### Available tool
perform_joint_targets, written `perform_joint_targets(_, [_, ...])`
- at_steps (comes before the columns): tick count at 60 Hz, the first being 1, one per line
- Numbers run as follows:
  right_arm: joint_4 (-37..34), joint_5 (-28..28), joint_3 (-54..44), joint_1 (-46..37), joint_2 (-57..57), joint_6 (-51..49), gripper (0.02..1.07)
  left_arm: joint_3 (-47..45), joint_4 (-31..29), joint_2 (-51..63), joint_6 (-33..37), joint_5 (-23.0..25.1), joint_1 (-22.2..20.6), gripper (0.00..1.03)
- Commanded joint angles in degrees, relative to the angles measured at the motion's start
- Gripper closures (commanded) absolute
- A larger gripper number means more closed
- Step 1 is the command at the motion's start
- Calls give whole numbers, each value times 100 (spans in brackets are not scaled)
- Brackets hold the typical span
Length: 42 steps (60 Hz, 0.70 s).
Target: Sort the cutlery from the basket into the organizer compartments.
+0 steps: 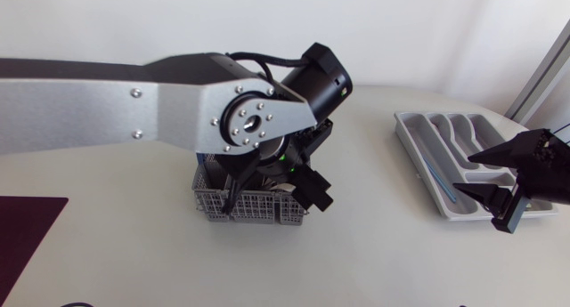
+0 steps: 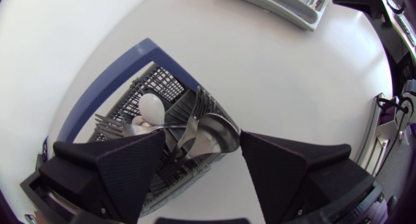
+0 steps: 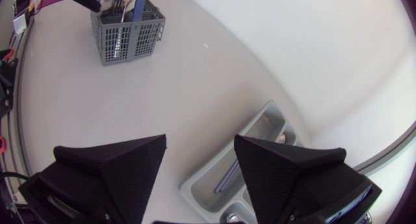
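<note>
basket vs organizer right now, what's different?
The basket is dark grey lattice, the organizer pale solid plastic. The basket stands tall with cutlery upright; the organizer lies flat, low. The basket sits under the left gripper, the organizer under the right gripper. Both rest on the table.

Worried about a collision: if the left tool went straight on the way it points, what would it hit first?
Probably the spoons standing up in the basket; the left tool is open above them, though depth is unclear.
</note>
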Motion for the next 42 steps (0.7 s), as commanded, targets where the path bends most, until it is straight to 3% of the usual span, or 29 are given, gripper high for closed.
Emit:
perform_joint_targets(1, [-72, 39, -195, 85, -99, 127, 31, 212, -77, 231, -201, -142, -40, 27])
perform_joint_targets(10, [-63, 100, -309, 225, -240, 127, 31, 239, -68, 310, -218, -292, -5, 33])
perform_joint_targets(42, [-63, 241, -441, 603, -556, 276, 31, -86, -6, -226, -209, -300, 496, 85])
